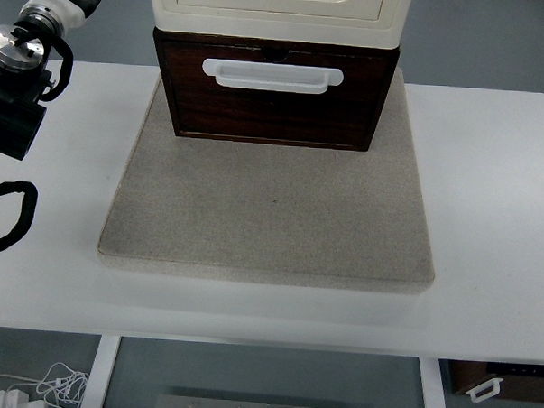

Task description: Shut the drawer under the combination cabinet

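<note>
A white rectangular desk (490, 177) with rounded corners stands on a dull blue-grey floor (478, 41) under even light. Below its near edge, white desk legs (100, 373) frame a tangle of white cables (43, 388) at lower left.

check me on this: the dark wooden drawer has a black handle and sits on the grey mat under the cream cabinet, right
Not quite. The head view shows the handle is white, not black. The rest holds: the dark wooden drawer sits on the grey mat under the cream cabinet.
</note>
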{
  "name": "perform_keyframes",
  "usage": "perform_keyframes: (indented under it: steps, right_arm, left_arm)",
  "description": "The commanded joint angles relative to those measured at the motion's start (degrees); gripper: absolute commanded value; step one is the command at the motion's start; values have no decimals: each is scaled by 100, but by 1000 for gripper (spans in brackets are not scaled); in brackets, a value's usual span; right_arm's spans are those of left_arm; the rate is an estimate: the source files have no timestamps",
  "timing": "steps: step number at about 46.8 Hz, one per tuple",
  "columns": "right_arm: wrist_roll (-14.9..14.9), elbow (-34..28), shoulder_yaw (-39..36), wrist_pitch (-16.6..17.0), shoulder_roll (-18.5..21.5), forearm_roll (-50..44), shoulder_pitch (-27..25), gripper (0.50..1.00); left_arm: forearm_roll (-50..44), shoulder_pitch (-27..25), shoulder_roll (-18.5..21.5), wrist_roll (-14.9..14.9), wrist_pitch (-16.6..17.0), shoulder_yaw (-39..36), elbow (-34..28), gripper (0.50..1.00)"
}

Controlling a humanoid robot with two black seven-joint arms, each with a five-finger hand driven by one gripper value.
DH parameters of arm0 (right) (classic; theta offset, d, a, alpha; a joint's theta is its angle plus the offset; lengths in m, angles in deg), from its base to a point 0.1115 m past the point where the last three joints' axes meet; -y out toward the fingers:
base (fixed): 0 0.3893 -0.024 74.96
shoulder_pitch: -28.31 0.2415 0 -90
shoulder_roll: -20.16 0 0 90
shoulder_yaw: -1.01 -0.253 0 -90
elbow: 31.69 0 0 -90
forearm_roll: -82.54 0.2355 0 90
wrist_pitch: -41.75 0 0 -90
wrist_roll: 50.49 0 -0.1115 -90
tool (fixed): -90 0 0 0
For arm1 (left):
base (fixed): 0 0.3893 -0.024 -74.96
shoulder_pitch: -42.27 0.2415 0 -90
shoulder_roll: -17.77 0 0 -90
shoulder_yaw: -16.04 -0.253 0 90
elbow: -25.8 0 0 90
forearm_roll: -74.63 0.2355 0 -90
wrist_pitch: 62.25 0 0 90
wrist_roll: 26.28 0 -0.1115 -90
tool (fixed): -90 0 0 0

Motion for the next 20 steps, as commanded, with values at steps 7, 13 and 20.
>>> perform_keyframes:
  steps: [7, 13, 20]
  right_arm:
    - [-5, -2, -1, 1, 0, 9, -2, 952]
    - [-14, -2, -18, 1, 0, 9, -2, 952]
    - [-23, -2, -27, -8, 0, 18, -2, 952]
  left_arm:
    - [8, 30, -50, -9, -50, 1, -5, 999]
    - [8, 65, -94, -9, -68, -78, -5, 999]
    - [8, 91, -173, -9, -121, -175, -5, 999]
